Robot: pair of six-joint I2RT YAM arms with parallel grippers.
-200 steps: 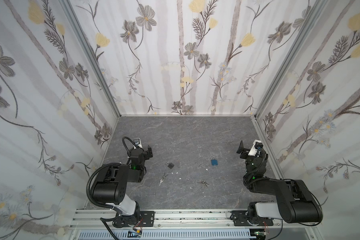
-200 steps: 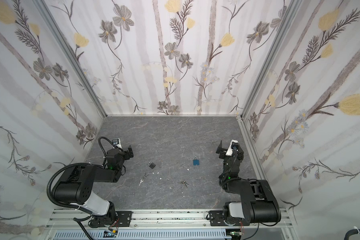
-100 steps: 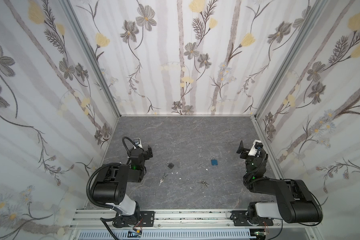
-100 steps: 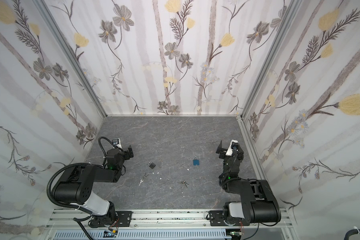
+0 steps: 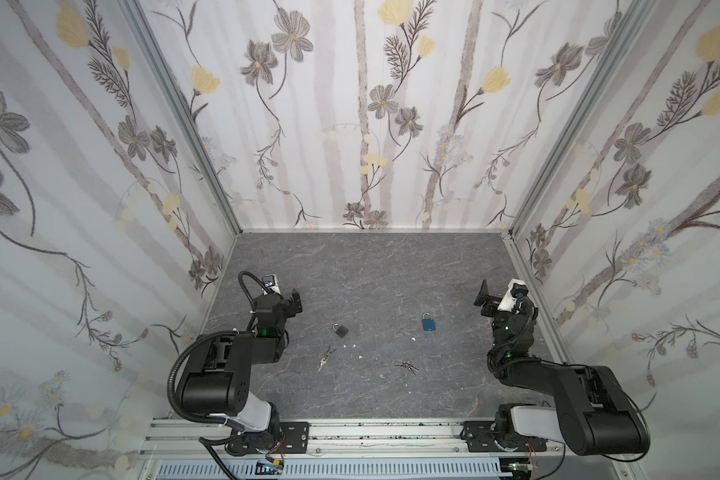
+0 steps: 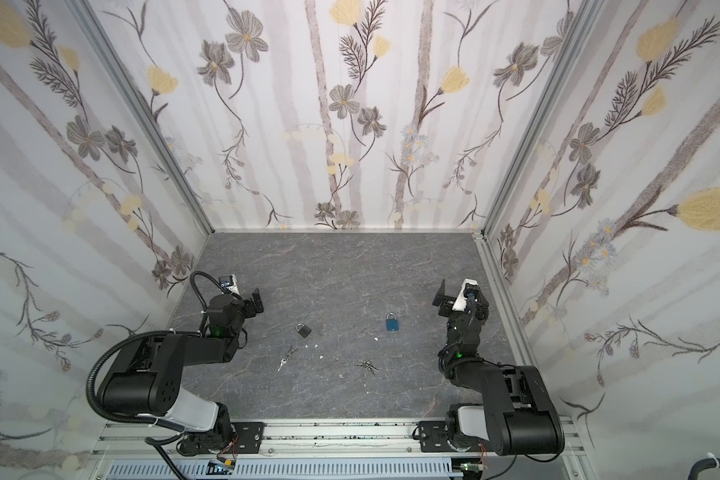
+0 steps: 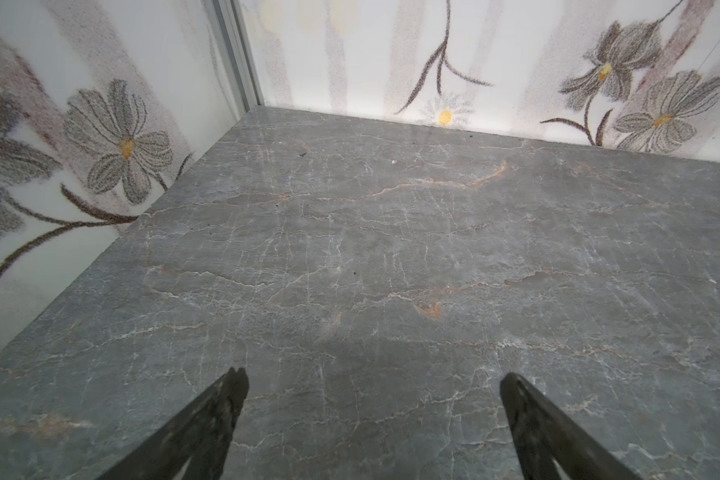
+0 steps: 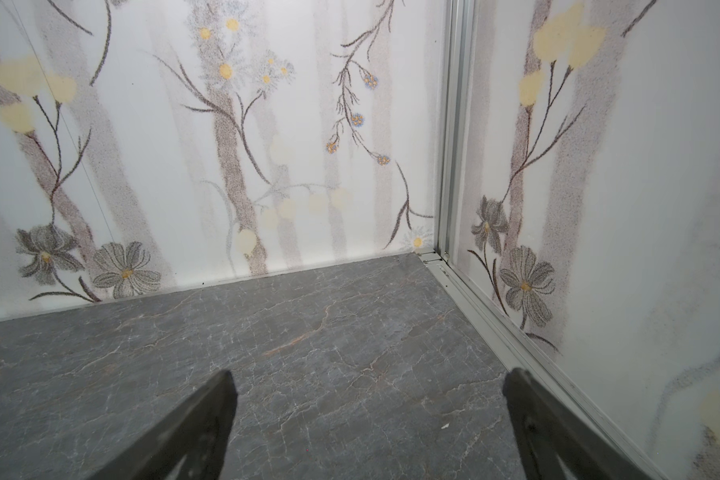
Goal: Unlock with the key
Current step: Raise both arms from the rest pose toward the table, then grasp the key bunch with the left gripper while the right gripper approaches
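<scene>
Our left gripper [image 7: 375, 376] and right gripper [image 8: 368, 374] gape empty; flat keys [image 5: 325, 360] between them may slip, or mismatch the padlock [image 5: 340, 330].

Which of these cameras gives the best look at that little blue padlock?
The top views: both show the small blue metal padlock whole, lying flat on the grey marbled tabletop. Both wrist views miss it: they face tabletop and flowered walls.

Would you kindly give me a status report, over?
Left tool, right tool open, empty. Blue padlock, dark padlock, left keys, right keys untouched. Nothing blocking.
</scene>
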